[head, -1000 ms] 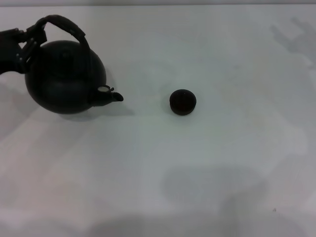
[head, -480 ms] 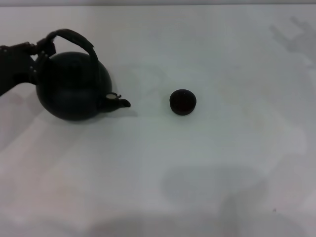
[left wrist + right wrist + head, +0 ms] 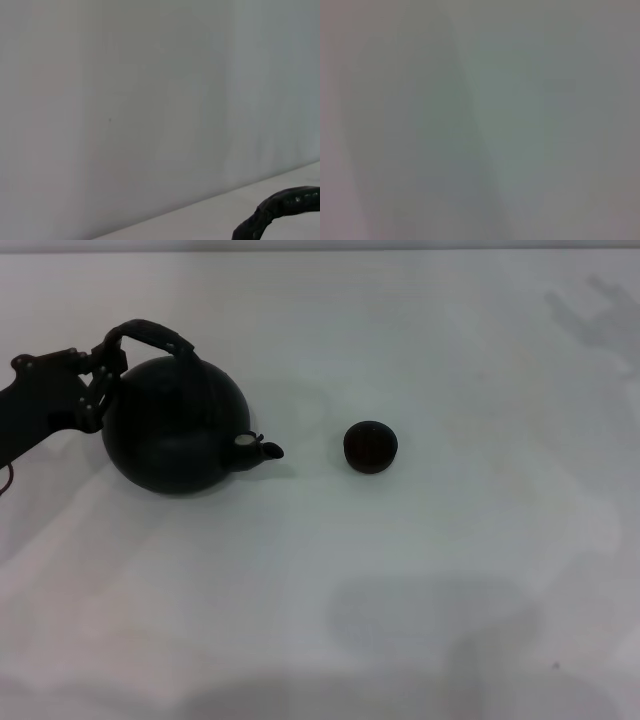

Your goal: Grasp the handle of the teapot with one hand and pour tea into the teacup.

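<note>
The round matte black teapot (image 3: 178, 426) stands on the table at the left of the head view, its short spout (image 3: 266, 449) pointing right toward the teacup. My left gripper (image 3: 102, 368) is shut on the rough arched handle (image 3: 150, 337) at its left end. A piece of the handle also shows in the left wrist view (image 3: 272, 211). The small dark teacup (image 3: 370, 446) stands on the white table to the right of the spout, a short gap apart. My right gripper is out of view.
The white table (image 3: 420, 580) spreads around both objects. Soft shadows lie on it at the front and far right. The right wrist view shows only a blank grey surface.
My left gripper has carried the teapot to the right and slightly nearer, so the spout now lies much closer to the teacup. The teacup has not moved.
</note>
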Controlling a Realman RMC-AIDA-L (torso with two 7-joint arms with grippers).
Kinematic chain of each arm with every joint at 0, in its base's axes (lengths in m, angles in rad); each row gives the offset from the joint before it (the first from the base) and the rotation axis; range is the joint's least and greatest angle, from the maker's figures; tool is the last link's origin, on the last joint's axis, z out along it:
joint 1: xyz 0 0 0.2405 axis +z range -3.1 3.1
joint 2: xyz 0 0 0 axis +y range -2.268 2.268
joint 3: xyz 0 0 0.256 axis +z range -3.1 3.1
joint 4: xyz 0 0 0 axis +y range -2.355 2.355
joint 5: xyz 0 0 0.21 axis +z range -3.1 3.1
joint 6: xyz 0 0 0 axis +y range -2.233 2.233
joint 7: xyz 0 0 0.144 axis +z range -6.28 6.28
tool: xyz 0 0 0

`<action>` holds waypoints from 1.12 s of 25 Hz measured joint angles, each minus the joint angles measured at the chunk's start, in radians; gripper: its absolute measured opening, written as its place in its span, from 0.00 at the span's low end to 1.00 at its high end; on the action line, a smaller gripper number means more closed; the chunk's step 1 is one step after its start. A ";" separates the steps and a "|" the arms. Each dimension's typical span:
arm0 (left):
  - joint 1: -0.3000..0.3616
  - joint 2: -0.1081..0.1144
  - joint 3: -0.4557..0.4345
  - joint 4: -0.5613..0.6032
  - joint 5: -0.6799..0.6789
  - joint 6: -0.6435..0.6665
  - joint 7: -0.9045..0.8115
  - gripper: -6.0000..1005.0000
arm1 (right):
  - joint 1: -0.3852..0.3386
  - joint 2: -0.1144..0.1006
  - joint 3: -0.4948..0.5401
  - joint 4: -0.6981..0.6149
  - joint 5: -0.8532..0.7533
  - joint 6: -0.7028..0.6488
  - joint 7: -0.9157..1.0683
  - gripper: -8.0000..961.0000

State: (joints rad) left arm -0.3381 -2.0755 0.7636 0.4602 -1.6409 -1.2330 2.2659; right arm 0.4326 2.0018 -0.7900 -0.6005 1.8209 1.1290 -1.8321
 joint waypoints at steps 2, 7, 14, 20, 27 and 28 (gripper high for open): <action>0.005 -0.001 0.000 -0.008 -0.013 0.000 0.017 0.13 | 0.000 0.000 0.000 0.001 0.000 0.000 -0.001 0.88; 0.010 -0.002 0.000 -0.018 -0.036 0.000 0.027 0.17 | 0.000 0.000 0.000 0.000 0.000 0.000 -0.002 0.88; 0.011 -0.002 0.000 -0.034 -0.047 0.000 0.043 0.28 | 0.001 0.000 -0.002 0.001 -0.001 -0.001 -0.002 0.88; 0.028 -0.002 0.000 -0.039 -0.075 -0.006 0.074 0.37 | -0.005 -0.002 -0.002 0.001 -0.011 -0.001 -0.002 0.88; 0.086 -0.003 0.001 -0.040 -0.151 -0.110 0.161 0.60 | -0.015 -0.002 -0.002 -0.004 -0.012 -0.002 0.002 0.88; 0.102 -0.003 0.001 -0.040 -0.170 -0.132 0.172 0.64 | -0.016 -0.003 -0.002 -0.004 -0.013 -0.002 0.001 0.88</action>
State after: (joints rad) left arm -0.2365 -2.0785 0.7644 0.4206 -1.8113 -1.3646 2.4380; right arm 0.4163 1.9992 -0.7916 -0.6048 1.8084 1.1266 -1.8307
